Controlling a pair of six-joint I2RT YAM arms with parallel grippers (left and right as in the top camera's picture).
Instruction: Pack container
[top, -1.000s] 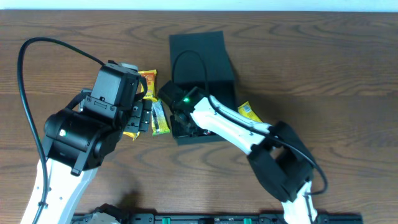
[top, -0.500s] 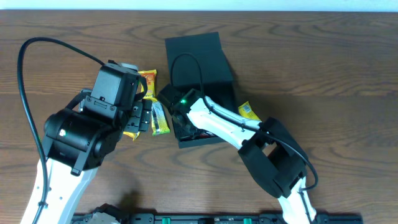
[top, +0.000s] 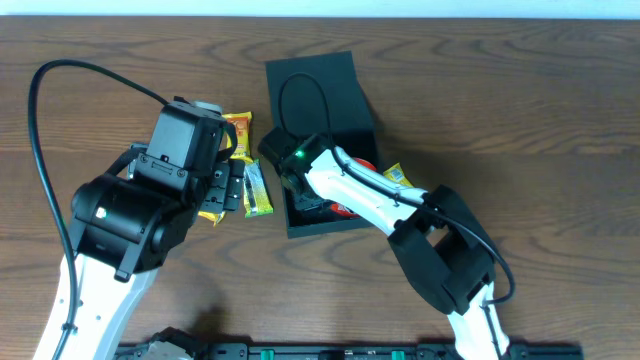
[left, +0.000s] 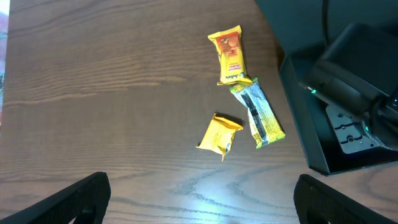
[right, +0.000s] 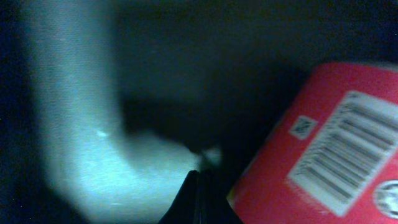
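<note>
Overhead, the container (top: 352, 95) is seen at the middle of the table (top: 520, 110), with its flap lid laid open toward the far side. The right gripper (right: 198, 190) is placed inside it, jaws pressed together with nothing gripped, just beside a red can (right: 323, 155). The left gripper (left: 202, 186) is held spread wide and empty above three snack packets (left: 219, 135) lying just left of the container. A fourth packet (top: 400, 178) is seen at its right.
</note>
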